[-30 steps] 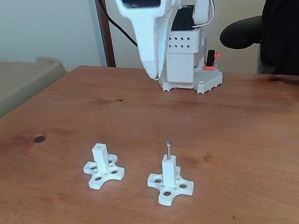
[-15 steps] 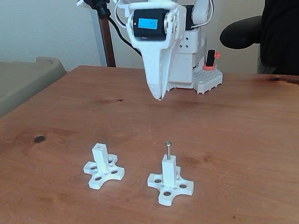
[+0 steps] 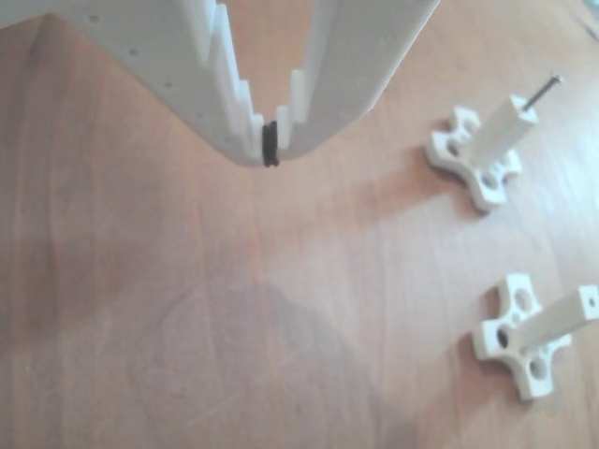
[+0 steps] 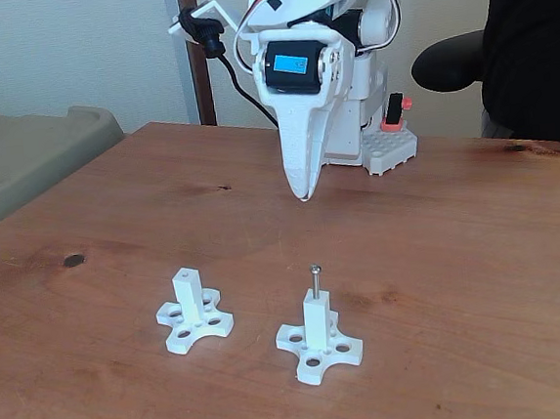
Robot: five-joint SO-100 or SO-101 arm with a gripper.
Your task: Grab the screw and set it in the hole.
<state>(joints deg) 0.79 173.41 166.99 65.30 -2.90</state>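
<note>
The screw (image 4: 316, 279) stands upright in the top of the right white post (image 4: 316, 322) in the fixed view, thin and dark with a small shiny head. In the other view the screw (image 3: 543, 91) sticks out of the upper post (image 3: 501, 131). The left post (image 4: 187, 291) has a bare hole (image 4: 186, 274) in its top; the other view shows this post (image 3: 552, 323) at the lower right. My white gripper (image 4: 303, 196) hangs point-down above the table behind both posts, apart from them. Its tips (image 3: 270, 145) meet, shut with nothing between them.
The arm's white base (image 4: 372, 143) sits at the back of the wooden table (image 4: 480, 251). A beige bin (image 4: 30, 158) stands off the table's left edge, and a dark chair (image 4: 530, 41) is at the back right. A small dark knot (image 4: 72, 259) marks the wood.
The gripper has come down and forward towards the posts, its tip now lower and nearer the table. The screw and both posts have not moved.
</note>
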